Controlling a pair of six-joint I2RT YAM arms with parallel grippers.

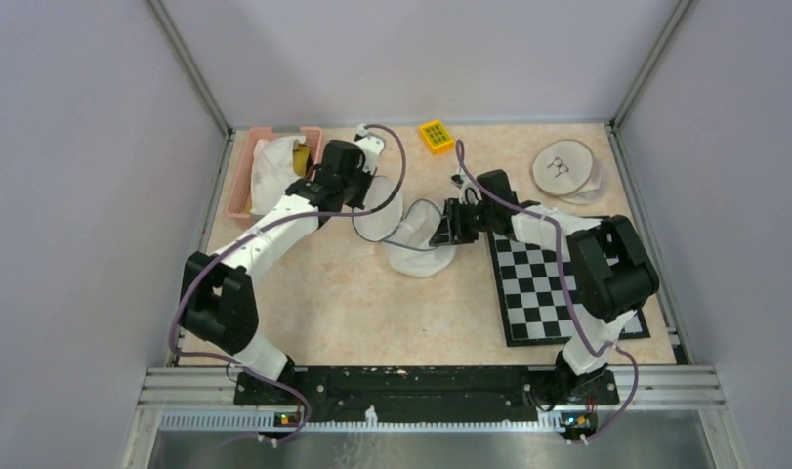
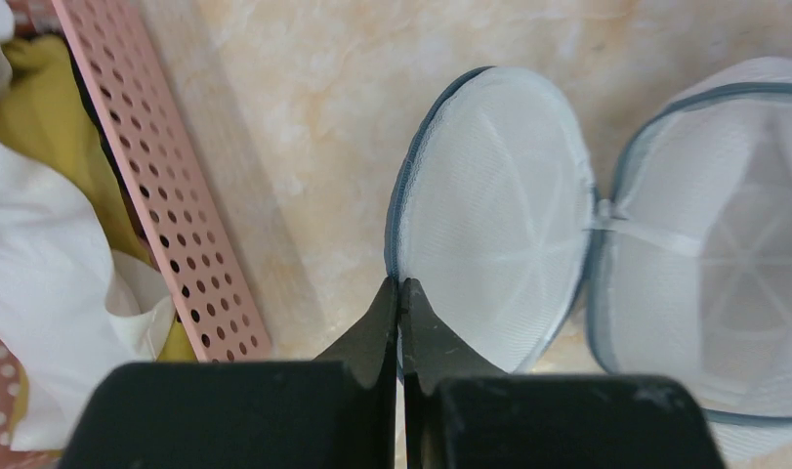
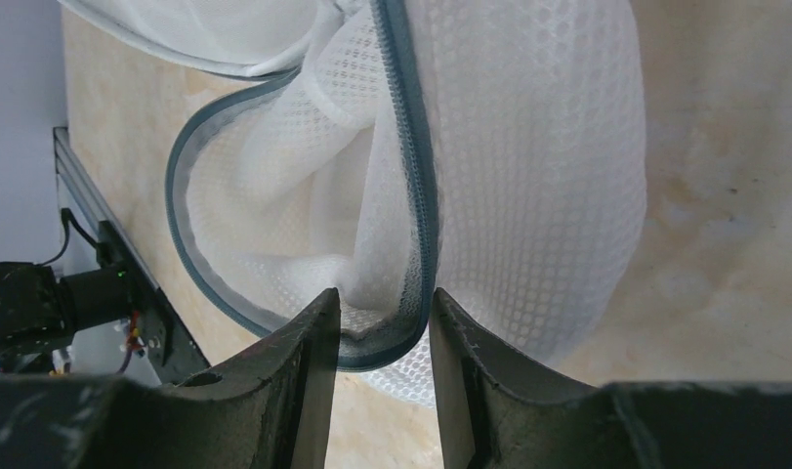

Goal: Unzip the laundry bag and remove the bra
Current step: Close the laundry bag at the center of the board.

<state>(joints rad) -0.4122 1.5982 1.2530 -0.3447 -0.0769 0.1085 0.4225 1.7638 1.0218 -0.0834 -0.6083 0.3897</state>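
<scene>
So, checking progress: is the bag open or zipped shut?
Open: the bag lies spread in two halves, insides showing, zipper rims apart.

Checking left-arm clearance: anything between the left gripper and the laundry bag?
Nothing visible. The left gripper is shut right at the grey rim of the unzipped laundry bag. The pink basket sits off to one side, apart.

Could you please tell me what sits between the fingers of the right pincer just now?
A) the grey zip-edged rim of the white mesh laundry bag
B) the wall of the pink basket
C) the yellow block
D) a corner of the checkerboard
A: in the right wrist view the right pincer has the grey rim and bunched white mesh of the laundry bag filling the gap between its fingers.
</scene>
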